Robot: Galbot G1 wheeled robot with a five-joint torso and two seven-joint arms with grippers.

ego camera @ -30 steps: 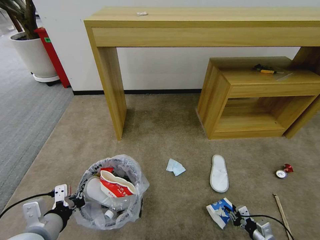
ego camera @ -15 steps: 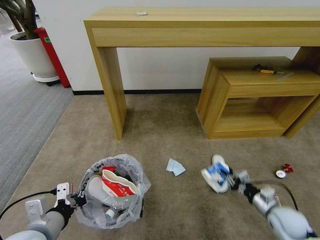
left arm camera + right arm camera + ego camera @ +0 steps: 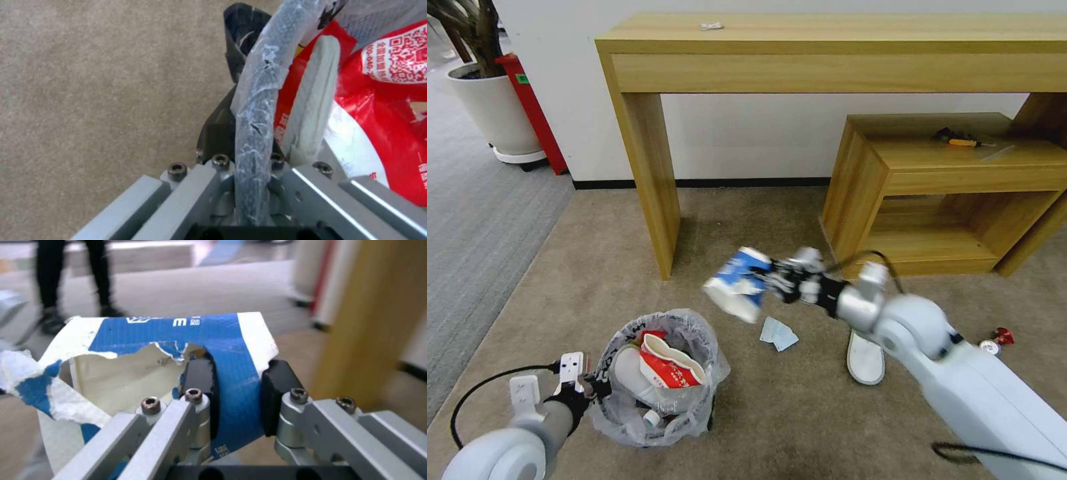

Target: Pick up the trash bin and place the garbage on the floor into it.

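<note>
The right hand (image 3: 238, 396) is pinching the torn wall of a blue and white paper cup (image 3: 155, 350), one black pad (image 3: 200, 386) sitting inside the ragged opening and the other pressing on the outside. Beyond the cup, beige carpet (image 3: 178, 296) is stretching away, and a wooden upright (image 3: 373, 316) is standing close by.

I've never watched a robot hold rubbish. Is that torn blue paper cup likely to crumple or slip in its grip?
Probably soft: the blue paper cup is torn and dented already, with the right gripper pinching just its wall. Likely light, since that pinch carries it in mid-air. Slipping seems unlikely, though the wall could tear further.
</note>
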